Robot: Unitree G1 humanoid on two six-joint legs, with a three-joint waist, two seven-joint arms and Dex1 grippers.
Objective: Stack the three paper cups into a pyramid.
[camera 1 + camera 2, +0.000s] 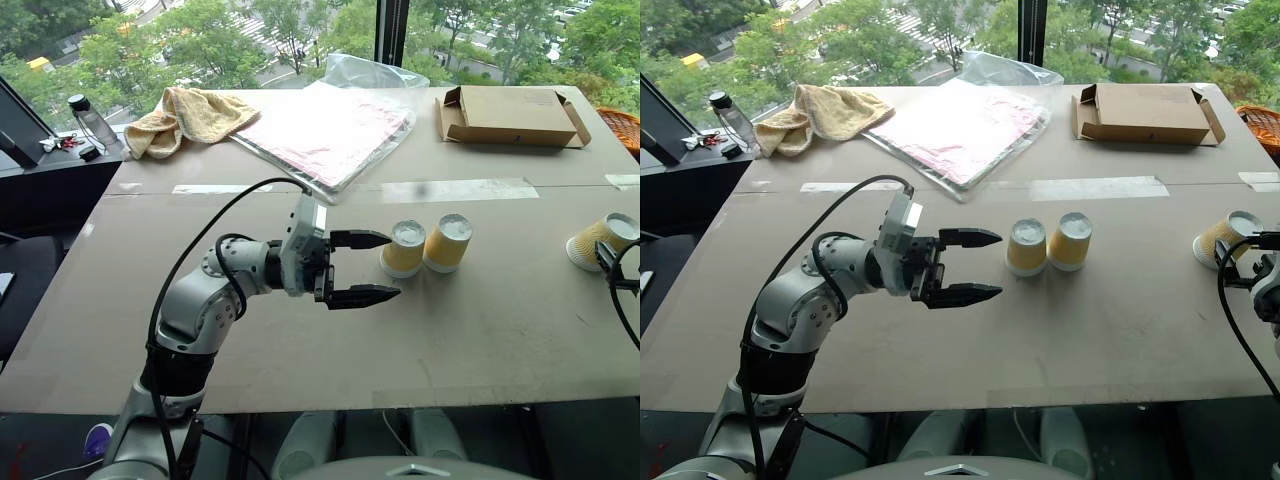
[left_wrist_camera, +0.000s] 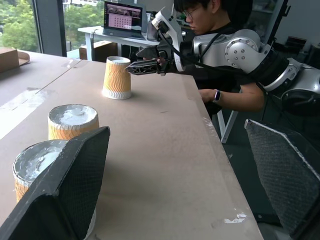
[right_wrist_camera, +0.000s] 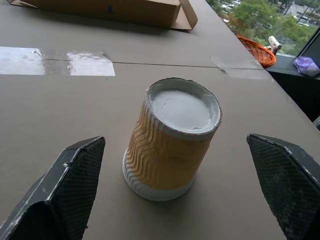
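Observation:
Two of the paper cups [image 1: 405, 249] [image 1: 447, 243] stand upside down, side by side, in the middle of the brown table [image 1: 300, 340]. My left gripper [image 1: 392, 265] is open, just left of them and pointing at them, touching neither. The third cup [image 1: 602, 241] stands upside down, alone, near the table's right edge. In the right wrist view this cup [image 3: 172, 140] sits between the wide-open fingers [image 3: 70, 190] of my right gripper [image 3: 174, 142], with gaps on both sides. No cup rests on another.
Across the back of the table lie a yellow towel [image 1: 190, 115], a pink packet in clear plastic [image 1: 325, 130] and an open cardboard box [image 1: 510, 115]. An orange basket [image 1: 620, 125] is beyond the right corner. A person [image 2: 220, 50] sits past the table's right edge.

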